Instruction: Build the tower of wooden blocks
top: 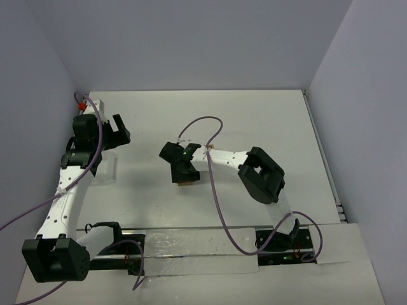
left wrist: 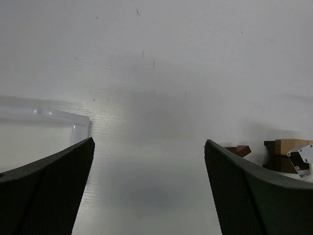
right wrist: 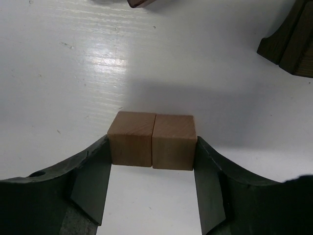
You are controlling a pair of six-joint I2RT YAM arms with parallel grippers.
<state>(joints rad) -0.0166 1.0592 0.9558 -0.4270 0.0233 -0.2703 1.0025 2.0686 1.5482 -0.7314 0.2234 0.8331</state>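
Two light tan wooden cubes (right wrist: 151, 139) sit side by side between my right gripper's (right wrist: 152, 147) fingers, which press on their outer faces. They are at or just above the table; I cannot tell which. In the top view the right gripper (top: 184, 170) is at the table's middle with a bit of block (top: 186, 183) showing under it. Dark brown blocks (right wrist: 292, 41) lie to the far right, and a reddish-brown block (right wrist: 141, 3) at the top edge. My left gripper (left wrist: 149, 143) is open and empty over bare table, at the left in the top view (top: 118, 132). It sees brown and tan blocks (left wrist: 286, 147) to its right.
A white plastic tray (left wrist: 73, 120) lies to the left of the left gripper, under the left arm in the top view (top: 107, 169). White walls close the table at the left, back and right. Purple cables loop over both arms.
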